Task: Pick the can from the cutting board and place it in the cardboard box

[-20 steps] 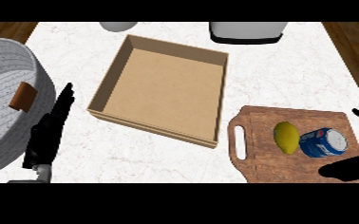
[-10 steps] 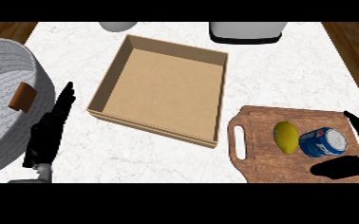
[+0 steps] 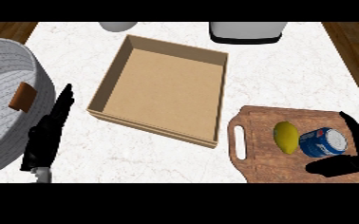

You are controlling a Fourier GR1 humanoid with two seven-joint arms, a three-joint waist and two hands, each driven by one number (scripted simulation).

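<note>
A blue can stands upright on the wooden cutting board at the lower right, next to a yellow lemon. My right hand comes in from the right edge. It is open, with its thumb just below the can and its fingers just above and to the right of it; neither clearly touches the can. The open cardboard box stands in the middle of the counter, nothing inside. My left hand rests at the lower left with straight fingers, holding nothing.
A large white ribbed pot with a brown handle fills the left edge, close to my left hand. A white appliance and a grey bowl stand at the counter's far edge. Bare marble lies between the box and the board.
My right hand has come in slightly from the right edge, so its fingers and thumb now bracket the can. The can, the lemon and the left hand have not moved.
</note>
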